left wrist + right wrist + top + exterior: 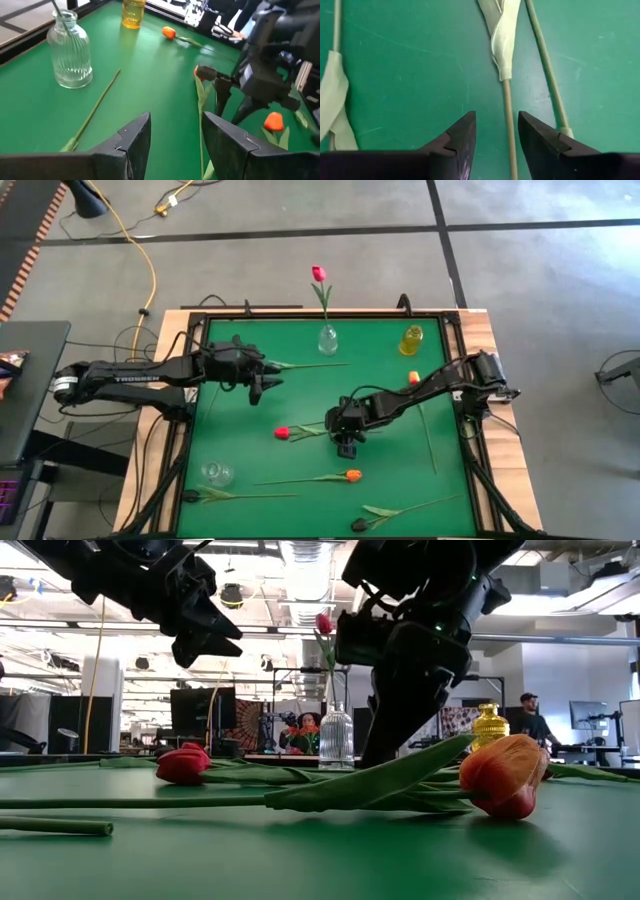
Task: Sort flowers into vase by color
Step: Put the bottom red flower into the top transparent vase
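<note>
Several artificial tulips lie on the green table mat. A red tulip [283, 432] lies mid-table with its stem [508, 110] running under my right gripper [345, 444]. That gripper points down, open, with one finger on each side of the stem [496, 132], and it does not visibly touch it. One red tulip [318, 274] stands with its stem in the clear ribbed vase [327, 339] at the far edge. My left gripper [266, 383] hovers open left of centre [175, 135], above a green stem [305, 365].
A yellow vase [411, 340] stands at the far right. An orange tulip [413, 377] lies near it, another orange tulip [352, 476] and a dark tulip [358, 525] lie toward the near edge. A small clear glass [217, 473] sits near left, beside a leafy stem [240, 495].
</note>
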{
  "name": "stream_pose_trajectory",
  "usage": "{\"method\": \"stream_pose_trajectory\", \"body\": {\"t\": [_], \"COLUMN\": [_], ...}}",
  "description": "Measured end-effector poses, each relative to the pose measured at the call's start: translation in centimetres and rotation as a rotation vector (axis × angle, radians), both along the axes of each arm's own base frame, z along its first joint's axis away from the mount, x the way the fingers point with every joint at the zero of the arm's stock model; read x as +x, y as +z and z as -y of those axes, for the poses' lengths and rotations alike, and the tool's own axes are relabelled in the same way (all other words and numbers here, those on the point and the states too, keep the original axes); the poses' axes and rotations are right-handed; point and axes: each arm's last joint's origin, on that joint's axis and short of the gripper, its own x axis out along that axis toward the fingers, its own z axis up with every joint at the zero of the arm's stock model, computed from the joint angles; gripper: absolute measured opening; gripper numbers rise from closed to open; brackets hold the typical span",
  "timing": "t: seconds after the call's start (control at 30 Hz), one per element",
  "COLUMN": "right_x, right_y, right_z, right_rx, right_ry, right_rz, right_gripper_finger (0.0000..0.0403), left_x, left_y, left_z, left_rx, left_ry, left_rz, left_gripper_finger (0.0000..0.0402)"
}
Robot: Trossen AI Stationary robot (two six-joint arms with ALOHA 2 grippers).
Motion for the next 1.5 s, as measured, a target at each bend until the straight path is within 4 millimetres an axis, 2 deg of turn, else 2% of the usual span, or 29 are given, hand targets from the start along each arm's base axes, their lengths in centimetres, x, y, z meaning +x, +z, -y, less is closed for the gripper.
{"method": "stream_pose_trajectory", "body": {"t": [0.47, 0.63, 0.77, 0.9, 1.1, 1.17, 1.33, 1.5], "right_x": [0.0, 0.2, 0.1, -0.1, -0.3, -0.2, 0.3, 0.3], "right_y": [-0.1, -2.0, -2.5, -2.6, -2.7, -2.5, -1.3, 0.4], "right_z": [0.1, 0.0, -0.4, -0.7, -1.0, -1.0, -1.0, -0.6], "right_rx": [-0.036, -0.045, -0.053, -0.063, -0.059, -0.054, -0.052, -0.047], "right_ry": [-0.001, -0.001, 0.004, 0.012, 0.022, 0.024, 0.017, 0.002], "right_rz": [-0.002, -0.049, -0.07, -0.09, -0.104, -0.098, -0.079, -0.033], "right_gripper_finger": [0.0154, 0.0154, 0.015, 0.0114, 0.0022, 0.0015, 0.0031, 0.0015], "left_x": [0.0, 0.0, -0.1, -0.1, -0.1, -0.1, -0.1, -0.1], "left_y": [-0.1, -0.1, -0.2, -0.2, -0.2, -0.2, -0.2, -0.2], "left_z": [0.1, 0.0, 0.0, 0.0, 0.0, 0.0, 0.0, 0.0], "left_rx": [0.02, 0.039, 0.041, 0.043, 0.046, 0.046, 0.046, 0.044], "left_ry": [-0.006, -0.002, 0.007, 0.011, 0.021, 0.023, 0.025, 0.032], "left_rz": [-0.017, -0.021, -0.025, -0.027, -0.028, -0.028, -0.028, -0.028], "left_gripper_finger": [0.0165, 0.0165, 0.0165, 0.0165, 0.0165, 0.0165, 0.0165, 0.0165]}}
